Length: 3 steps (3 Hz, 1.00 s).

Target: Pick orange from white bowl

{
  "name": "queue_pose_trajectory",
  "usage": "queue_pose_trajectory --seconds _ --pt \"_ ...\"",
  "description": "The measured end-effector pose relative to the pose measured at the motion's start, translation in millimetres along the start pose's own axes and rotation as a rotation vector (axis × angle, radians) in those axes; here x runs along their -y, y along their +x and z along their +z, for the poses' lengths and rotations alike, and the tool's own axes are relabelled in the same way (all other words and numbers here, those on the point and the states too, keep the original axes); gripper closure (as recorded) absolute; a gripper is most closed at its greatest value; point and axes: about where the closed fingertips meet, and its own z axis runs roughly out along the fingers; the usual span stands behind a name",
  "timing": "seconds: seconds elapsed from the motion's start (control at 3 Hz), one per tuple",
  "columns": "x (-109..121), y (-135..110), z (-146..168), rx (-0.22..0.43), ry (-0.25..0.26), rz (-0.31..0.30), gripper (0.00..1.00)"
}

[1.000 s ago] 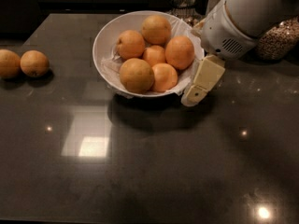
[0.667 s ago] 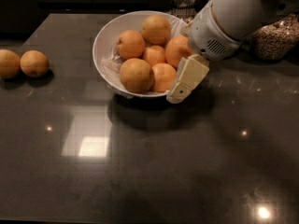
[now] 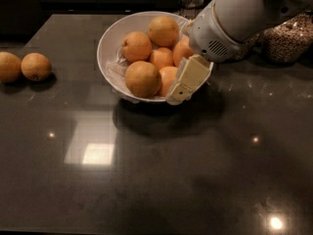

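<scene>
The orange (image 3: 143, 79), the biggest and dullest of the pile, sits at 7 o'clock in the white bowl (image 3: 106, 42). It rests on the crinkled liner (image 3: 115, 70) and leans against the smaller fruit (image 3: 168, 78) at its 3 o'clock. Four more brighter ones are stacked behind it toward 12. The sloping sides gather the fruit toward the middle, so the pile stays put and the target's top and front are exposed.

The gripper (image 3: 182, 87) hangs over the rim at the bowl's 4 o'clock, tilted down toward 7. It is close beside the small fruit and near the target but not on it. It is wide open, and nothing is visibly held. The slanted approach likely lets it clear the rim and reach in from the open side.

Compared with 0.7 s ago, the gripper has slid toward 9 o'clock, further in over the rim. A second ago it was already at the bowl's rim. The bowl and fruit have not shifted.

Further out, two loose oranges (image 3: 35, 66) lie at 9 o'clock on the dark counter (image 3: 156, 180), well apart from the bowl. A grain jar (image 3: 286, 38) stands at 3 o'clock behind the arm.
</scene>
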Motion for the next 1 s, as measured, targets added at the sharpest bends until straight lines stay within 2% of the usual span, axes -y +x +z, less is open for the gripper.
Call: queue_pose_trajectory --seconds 1.0 --pt "0 -13 33 0.049 -0.037 -0.038 0.05"
